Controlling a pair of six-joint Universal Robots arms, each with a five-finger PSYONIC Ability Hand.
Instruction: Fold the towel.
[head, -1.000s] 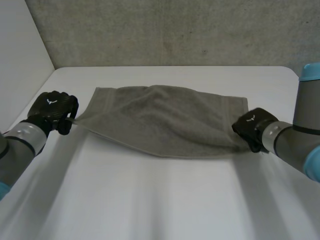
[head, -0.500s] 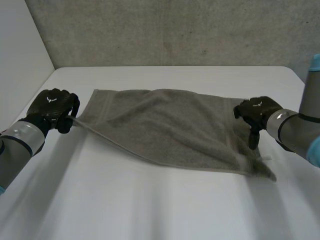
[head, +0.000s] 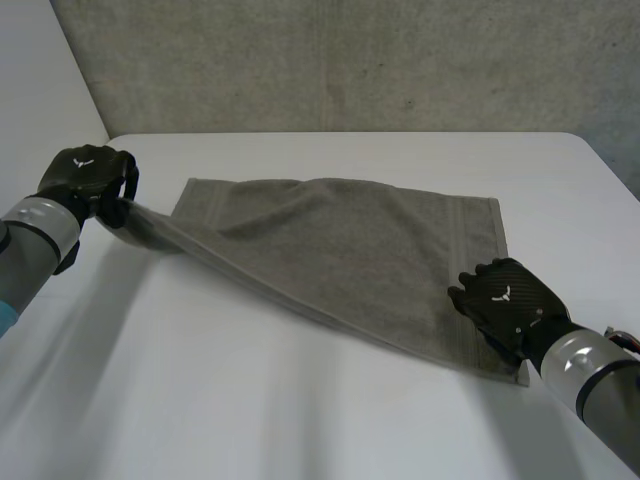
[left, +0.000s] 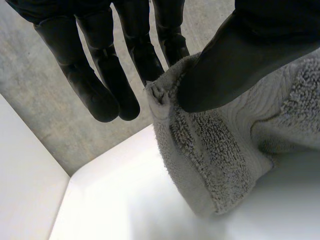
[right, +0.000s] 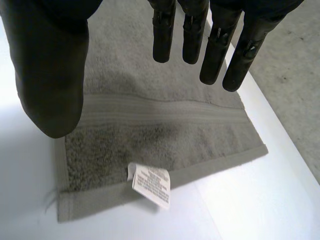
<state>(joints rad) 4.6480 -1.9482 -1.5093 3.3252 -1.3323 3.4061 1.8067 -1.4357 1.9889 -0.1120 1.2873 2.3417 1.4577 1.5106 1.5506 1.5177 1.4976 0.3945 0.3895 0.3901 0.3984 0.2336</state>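
Note:
A grey towel lies spread across the white table. My left hand is at the towel's left end and holds its near left corner a little off the table. In the left wrist view the thumb pinches that corner of the towel against the fingers. My right hand hovers over the towel's near right corner, which lies flat. In the right wrist view its fingers are straight and apart from the thumb, holding nothing. A white label shows at the towel's hem under the palm.
A grey concrete wall runs behind the table's far edge, and a white wall stands at the left. The table's right edge runs well to the right of the towel's right end.
My right hand has let go of the towel's right corner, which dropped flat, and the hand moved nearer to me. My left hand has drawn its corner up and further left.

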